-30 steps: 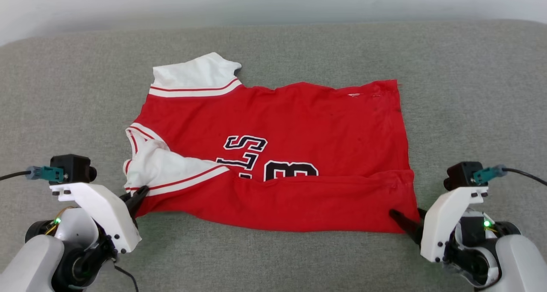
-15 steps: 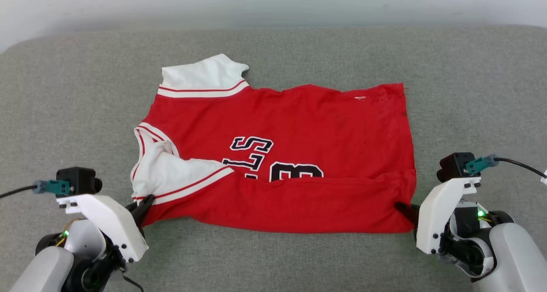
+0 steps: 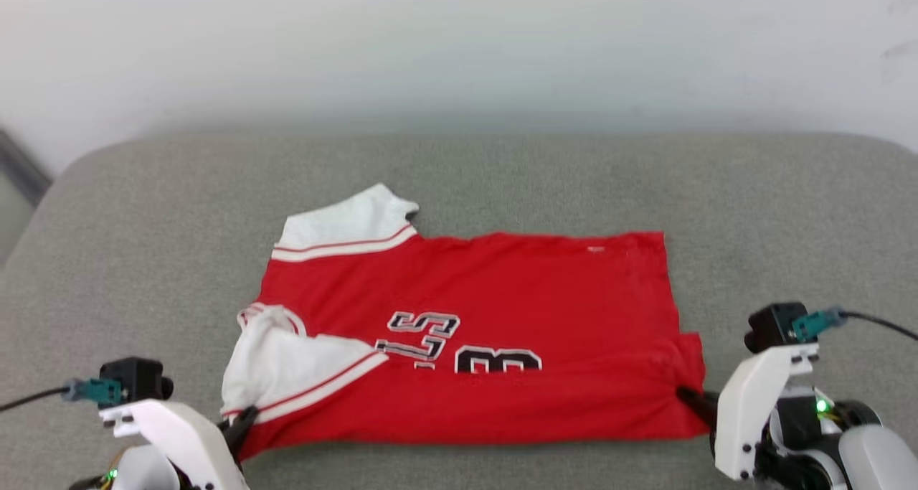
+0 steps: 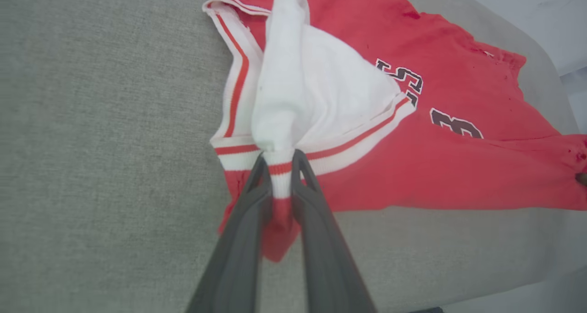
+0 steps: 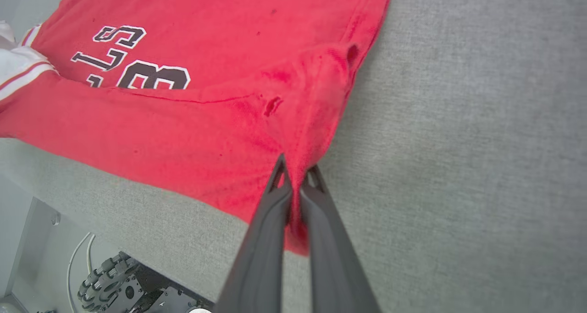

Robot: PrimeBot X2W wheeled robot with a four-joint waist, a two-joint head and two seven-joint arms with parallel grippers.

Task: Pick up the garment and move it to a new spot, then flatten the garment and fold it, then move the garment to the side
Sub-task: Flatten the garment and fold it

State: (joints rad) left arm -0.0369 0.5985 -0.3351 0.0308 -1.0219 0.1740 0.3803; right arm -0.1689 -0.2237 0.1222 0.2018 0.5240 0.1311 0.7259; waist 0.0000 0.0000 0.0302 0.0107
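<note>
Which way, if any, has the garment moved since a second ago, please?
No clear move: the head camera tilted up, but the garment keeps about the same gap from the far edge of the grey cushion.

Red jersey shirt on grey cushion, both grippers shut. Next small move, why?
Probably open both and let the held edge go: left gripper and right gripper pinch near corners of the red jersey-style shirt, and its flap half-covers the black lettering.

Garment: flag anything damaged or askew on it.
The garment has small holes in the red fabric near the right gripper. Its white sleeve lies bunched and folded inward by the left gripper, not flat.
</note>
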